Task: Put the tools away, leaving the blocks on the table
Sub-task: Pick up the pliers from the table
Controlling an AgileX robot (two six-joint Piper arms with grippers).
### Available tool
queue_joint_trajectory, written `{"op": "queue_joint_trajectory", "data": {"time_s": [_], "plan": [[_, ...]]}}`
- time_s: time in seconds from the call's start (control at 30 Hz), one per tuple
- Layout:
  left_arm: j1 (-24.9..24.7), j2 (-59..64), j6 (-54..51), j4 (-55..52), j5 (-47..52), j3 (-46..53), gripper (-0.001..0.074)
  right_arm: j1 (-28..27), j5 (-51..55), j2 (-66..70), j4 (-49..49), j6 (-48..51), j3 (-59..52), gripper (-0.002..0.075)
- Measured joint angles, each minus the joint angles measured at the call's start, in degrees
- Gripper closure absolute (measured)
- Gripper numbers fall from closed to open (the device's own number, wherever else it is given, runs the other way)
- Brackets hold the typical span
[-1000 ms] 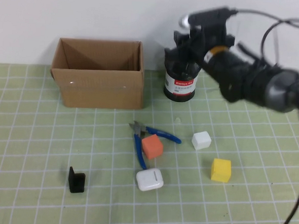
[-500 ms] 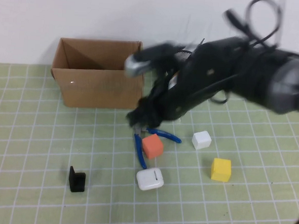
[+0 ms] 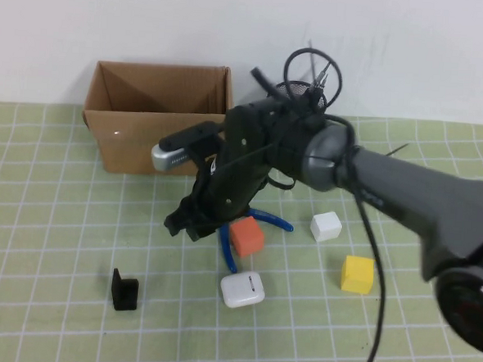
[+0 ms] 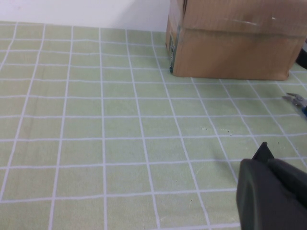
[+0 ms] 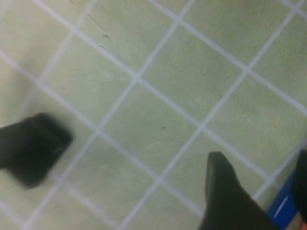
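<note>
The right gripper (image 3: 191, 221) has swung from the black jar at the back, now hidden behind the arm, down to the desk (image 3: 50, 218), a pale green mat with a white grid. Its jaws stand open, gripping nothing, just beside the nose of the blue-handled pliers (image 3: 251, 223), which lie flat around the orange cube (image 3: 246, 236). That looks like the approach to grasp them, likely for the open brown cardboard box (image 3: 158, 131). The left gripper (image 4: 268, 194) hovers well up near the box, jaws closed and empty. White cube (image 3: 326, 226) and yellow cube (image 3: 356, 274) sit apart
</note>
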State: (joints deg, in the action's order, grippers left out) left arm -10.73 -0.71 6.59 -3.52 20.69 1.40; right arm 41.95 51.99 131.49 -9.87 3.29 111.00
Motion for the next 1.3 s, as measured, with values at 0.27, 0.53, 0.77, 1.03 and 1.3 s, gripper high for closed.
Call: {"op": "queue_joint_trajectory", "data": {"time_s": [0.27, 0.53, 0.77, 1.03, 1.3], "plan": [[0.0, 0.0, 0.0, 0.0, 0.0, 0.0, 0.0738, 0.0, 3.75, 3.2, 5.36, -1.14, 5.89, 0.0471], [0.0, 0.0, 0.0, 0.0, 0.0, 0.0, 0.0738, -0.61, 5.27, 4.25, 7.65, -4.73, 6.41, 0.0471], [0.0, 0.0, 0.0, 0.0, 0.0, 0.0, 0.0738, -0.78, 4.98, 6.02, 7.77, -4.73, 6.54, 0.0471], [0.0, 0.0, 0.0, 0.0, 0.09, 0.0, 0.0738, -0.87, 4.79, 6.44, 8.26, -4.73, 6.63, 0.048], [0.0, 0.0, 0.0, 0.0, 0.09, 0.0, 0.0738, -0.87, 9.16, 6.47, 8.38, -6.89, 6.76, 0.0485]]}}
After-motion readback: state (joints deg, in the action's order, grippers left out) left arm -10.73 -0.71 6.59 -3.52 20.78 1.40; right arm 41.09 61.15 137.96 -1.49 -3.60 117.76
